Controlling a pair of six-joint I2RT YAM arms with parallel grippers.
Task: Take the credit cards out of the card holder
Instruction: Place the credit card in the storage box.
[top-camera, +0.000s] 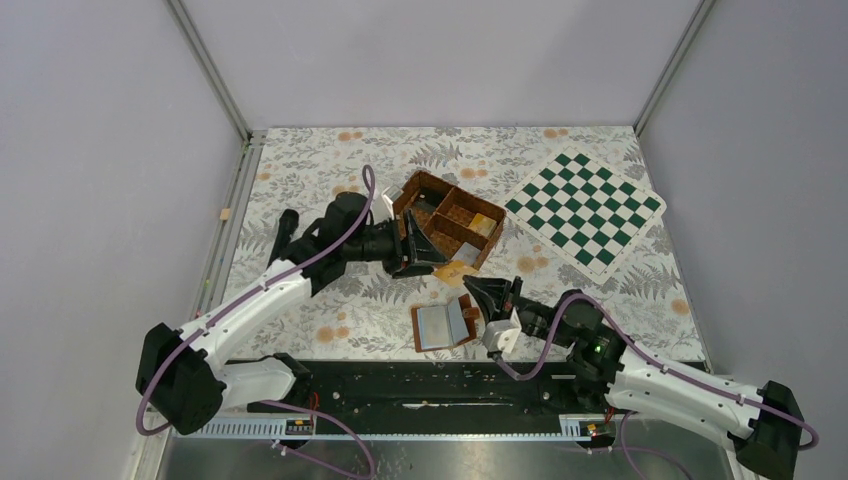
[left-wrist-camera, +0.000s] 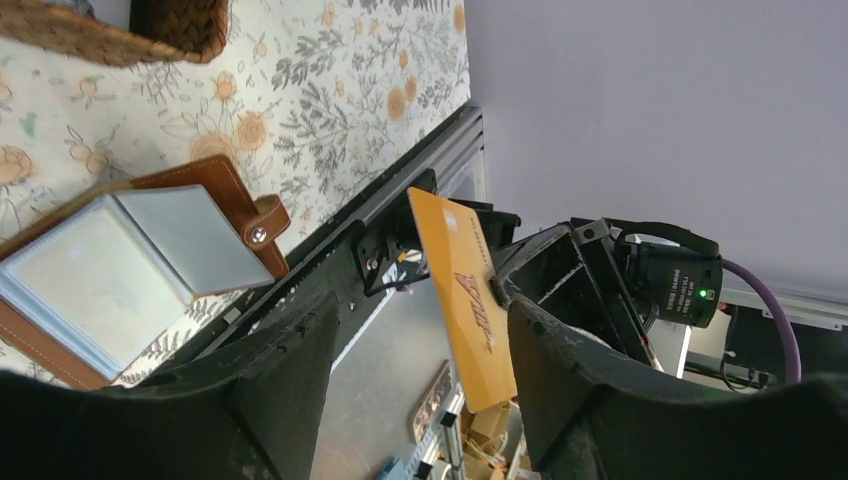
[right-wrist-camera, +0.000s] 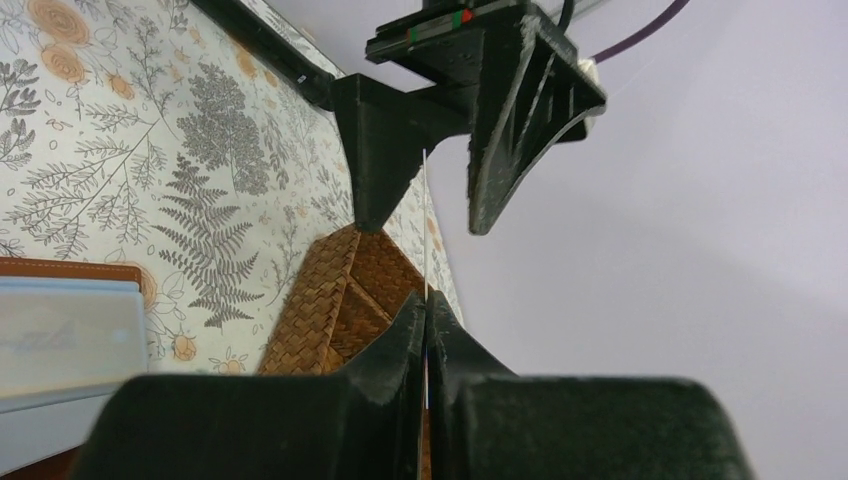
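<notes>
Credit card (left-wrist-camera: 462, 300) hand-off: hold right claw (right-wrist-camera: 425, 305) pinched on it, centre inside wide-open left claw (left-wrist-camera: 422, 297), close squarely on flat faces, avoid bending.

1. Two arms: the left arm (top-camera: 270, 290) and the right arm (top-camera: 680, 385), both bolted at the table's (top-camera: 330, 160) near edge.
2. Two grippers: one left gripper (left-wrist-camera: 420, 310), one right gripper (right-wrist-camera: 426, 300).
3. One card holder (top-camera: 443, 326), close to the near edge.
4. One gold card (top-camera: 458, 270) for certain. A pale yellow flat piece (top-camera: 487, 226) in the basket may be a second; I can't tell.
5. One basket (top-camera: 460, 192), with three compartments, toward the far edge.
6. One chequered mat (top-camera: 585, 212), by the far right corner.
</notes>
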